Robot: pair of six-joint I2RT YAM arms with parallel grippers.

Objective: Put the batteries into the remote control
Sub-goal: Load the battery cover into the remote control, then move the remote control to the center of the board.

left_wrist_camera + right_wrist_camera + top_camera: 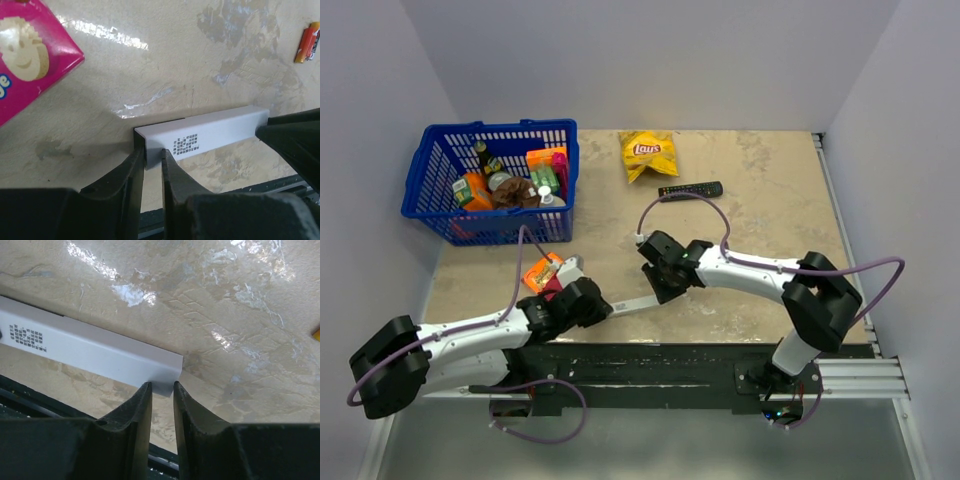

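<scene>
The white remote control (634,303) lies near the table's front edge, spanning the gap between my two grippers. My left gripper (152,152) is shut on its near end (200,132), where a block of small print shows. My right gripper (161,386) is opening at the opposite end of the remote control (100,352). In the top view the left gripper (603,307) and right gripper (658,290) face each other along the stick. One orange and red battery (309,42) lies on the table beyond the remote. An orange sliver (316,332) shows at the right wrist view's edge.
A blue basket (490,180) full of groceries stands at the back left. A yellow Lay's bag (648,153) and a black remote (690,189) lie at the back. A pink snack packet (25,55) lies left of the left gripper. The black rail (650,365) runs along the front edge.
</scene>
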